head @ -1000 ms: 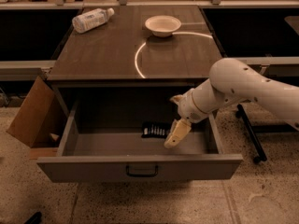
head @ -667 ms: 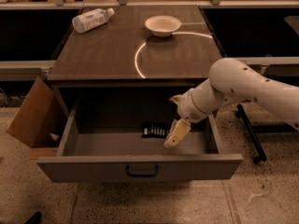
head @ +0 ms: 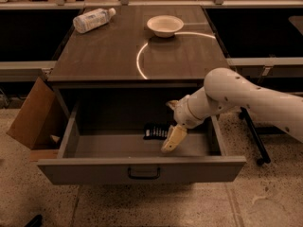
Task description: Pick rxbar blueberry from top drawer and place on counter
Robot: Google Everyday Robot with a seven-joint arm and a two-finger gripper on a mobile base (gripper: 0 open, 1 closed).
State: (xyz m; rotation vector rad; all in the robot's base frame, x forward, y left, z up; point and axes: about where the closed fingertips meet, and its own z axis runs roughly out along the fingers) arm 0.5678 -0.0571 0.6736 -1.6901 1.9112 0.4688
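Note:
The top drawer (head: 142,169) stands pulled open below the counter (head: 109,51). The rxbar blueberry (head: 155,131), a dark flat bar with white lettering, lies on the drawer floor near the middle. My gripper (head: 171,137) hangs inside the drawer on the white arm that comes in from the right, just to the right of the bar and right beside its right end. One pale finger (head: 173,138) points down towards the drawer floor.
A clear plastic bottle (head: 93,20) lies at the counter's back left and a white bowl (head: 164,25) stands at the back centre. A brown cardboard box (head: 31,115) leans by the cabinet's left side. A dark stand leg (head: 253,134) is at the right.

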